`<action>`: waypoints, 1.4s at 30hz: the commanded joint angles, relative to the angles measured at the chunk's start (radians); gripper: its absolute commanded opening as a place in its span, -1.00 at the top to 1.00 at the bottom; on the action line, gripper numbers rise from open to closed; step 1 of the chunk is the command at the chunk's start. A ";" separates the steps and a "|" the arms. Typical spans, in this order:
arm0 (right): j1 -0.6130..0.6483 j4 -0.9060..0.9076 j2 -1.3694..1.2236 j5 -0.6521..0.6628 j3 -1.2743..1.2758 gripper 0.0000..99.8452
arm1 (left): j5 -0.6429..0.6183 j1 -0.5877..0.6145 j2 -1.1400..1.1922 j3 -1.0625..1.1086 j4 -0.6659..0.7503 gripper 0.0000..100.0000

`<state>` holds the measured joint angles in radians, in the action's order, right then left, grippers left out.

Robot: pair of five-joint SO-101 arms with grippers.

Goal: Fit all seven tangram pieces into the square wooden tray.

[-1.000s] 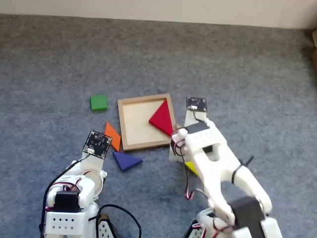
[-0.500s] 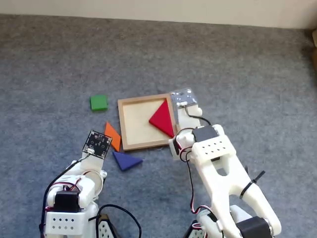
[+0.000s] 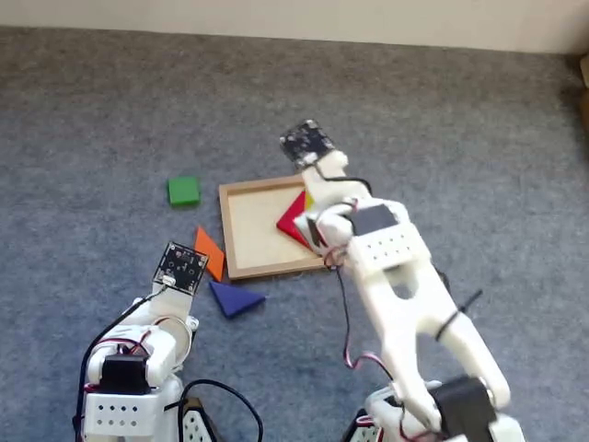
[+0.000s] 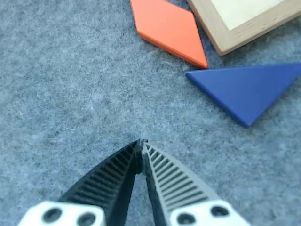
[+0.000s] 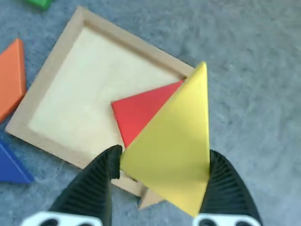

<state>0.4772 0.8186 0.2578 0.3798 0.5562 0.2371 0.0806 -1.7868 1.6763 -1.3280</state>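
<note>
Right wrist view: right gripper clamped on yellow triangle, with tray and seated red triangle beneath. Placing step, seemingly; next, lowering and turning it flat beside red.

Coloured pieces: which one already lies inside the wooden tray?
The red triangle. The yellow one is held in the right claw; orange, blue and green lie on the carpet outside.

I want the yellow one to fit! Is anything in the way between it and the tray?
Yes: the red triangle lies in the tray, partly under the yellow triangle held in the right tool.
</note>
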 commanded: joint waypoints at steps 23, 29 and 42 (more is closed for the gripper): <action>0.206 -0.022 -0.496 0.334 -0.475 0.70 | 0.011 0.010 -0.027 0.019 -0.006 0.98; 0.203 0.024 -0.498 0.334 -0.475 0.44 | 0.011 0.010 -0.027 0.019 -0.006 0.98; 0.203 0.249 -0.490 0.281 -0.694 0.44 | 0.011 0.010 -0.027 0.019 -0.006 0.98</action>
<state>0.6705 1.0242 -0.2593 0.7020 -0.0315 0.2371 0.0806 -1.7868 1.6763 -1.3280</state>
